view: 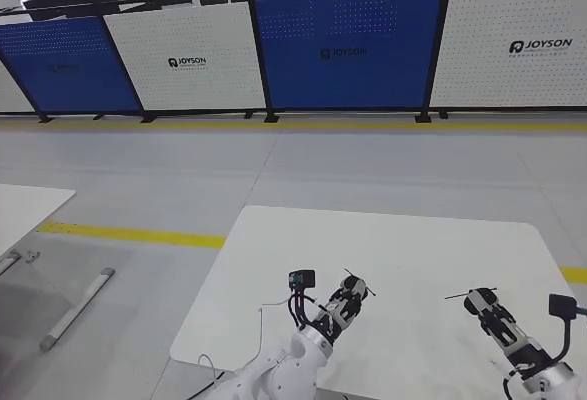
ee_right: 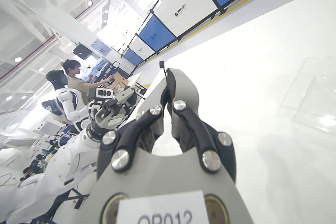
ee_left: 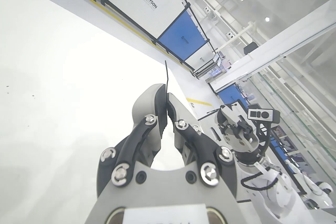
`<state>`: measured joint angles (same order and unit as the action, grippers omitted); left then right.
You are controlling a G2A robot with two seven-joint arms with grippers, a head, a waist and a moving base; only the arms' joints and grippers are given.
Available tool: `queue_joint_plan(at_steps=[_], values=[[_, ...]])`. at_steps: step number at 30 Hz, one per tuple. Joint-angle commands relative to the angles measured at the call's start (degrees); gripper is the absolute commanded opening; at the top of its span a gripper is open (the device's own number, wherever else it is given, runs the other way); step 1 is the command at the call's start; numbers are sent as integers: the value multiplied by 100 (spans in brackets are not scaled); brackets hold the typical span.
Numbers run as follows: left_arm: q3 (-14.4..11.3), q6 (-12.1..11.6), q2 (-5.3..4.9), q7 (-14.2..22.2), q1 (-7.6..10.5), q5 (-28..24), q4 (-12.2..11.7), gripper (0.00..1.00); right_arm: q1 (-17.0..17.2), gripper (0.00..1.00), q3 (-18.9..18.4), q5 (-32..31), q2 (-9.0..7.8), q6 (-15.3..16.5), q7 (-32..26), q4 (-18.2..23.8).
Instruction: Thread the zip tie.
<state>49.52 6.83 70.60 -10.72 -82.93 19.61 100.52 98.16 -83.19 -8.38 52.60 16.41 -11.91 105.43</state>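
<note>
My left gripper (view: pixel 354 290) (ee_left: pixel 166 93) is shut on a thin black zip tie (ee_left: pixel 166 72). Its pointed tail pokes out past the fingertips, above the white table (view: pixel 403 250). My right gripper (view: pixel 480 298) (ee_right: pixel 168 75) is shut on a black zip tie (ee_right: pixel 162 64) whose square head end sticks out just beyond the pads. In the top view the two grippers hover apart near the table's front edge, each with a short black strip (view: pixel 460 295) across its tip. No strip joins them. The left wrist view shows the right gripper (ee_left: pixel 223 110) farther off, and the right wrist view shows the left gripper (ee_right: pixel 127 95).
A clear plastic sheet (ee_right: pixel 312 88) lies on the table to the side of my right gripper. Another white table (view: pixel 13 220) stands off to the left across the floor. Blue and white partition panels (view: pixel 343 50) line the far side.
</note>
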Motion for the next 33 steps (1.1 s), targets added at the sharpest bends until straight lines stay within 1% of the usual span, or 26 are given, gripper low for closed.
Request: queue_joint_plan(at_steps=[1, 4, 7, 9, 11, 12, 13, 15, 23, 24, 25, 26, 28, 29, 31, 33], values=[[0, 0, 0, 0, 0, 0, 0, 0, -6, 0, 5, 10, 5, -16, 19, 12], [66, 7, -1, -35, 38, 121, -50, 0, -1, 0, 106, 18, 43, -104, 138, 127], [174, -17, -8, 17, 101, 235, -37, 0, -41, 0, 384, -20, 114, -201, 410, 154], [221, -1, -12, 51, 168, 421, -51, 0, -134, 0, 708, -98, 179, -314, 571, 129], [219, 67, -2, 54, 236, 561, -103, 0, -285, 0, 990, -222, 238, -456, 674, 63], [232, 154, 15, -31, 313, 641, -156, 0, -406, 0, 1185, -261, 285, -537, 759, 16], [218, 201, 33, -98, 356, 657, -201, 0, -468, 0, 1270, -233, 308, -559, 787, -22], [197, 208, 58, -126, 390, 566, -240, 0, -468, 0, 1270, -233, 308, -559, 787, -22], [197, 208, 58, -126, 390, 566, -240, 0, -468, 0, 1270, -233, 308, -559, 787, -22], [197, 208, 58, -126, 390, 566, -240, 0, -468, 0, 1271, -215, 311, -556, 799, -21], [197, 208, 58, -126, 390, 566, -240, 0, -468, 0, 1284, -58, 334, -485, 895, -13], [197, 208, 58, -126, 390, 566, -240, 0, -486, 0, 1303, -52, 350, -442, 987, -33], [197, 208, 58, -126, 390, 566, -240, 0, -530, 0, 1418, -77, 402, -339, 1293, -82], [197, 208, 58, -126, 390, 566, -240, 0, -576, 0, 1579, -20, 448, -223, 1413, -134], [197, 208, 58, -126, 390, 566, -240, 0, -700, 0, 1801, -25, 516, -126, 1567, -275], [197, 208, 58, -126, 390, 566, -240, 0, -849, 0, 2108, -109, 613, 12, 1862, -440]])
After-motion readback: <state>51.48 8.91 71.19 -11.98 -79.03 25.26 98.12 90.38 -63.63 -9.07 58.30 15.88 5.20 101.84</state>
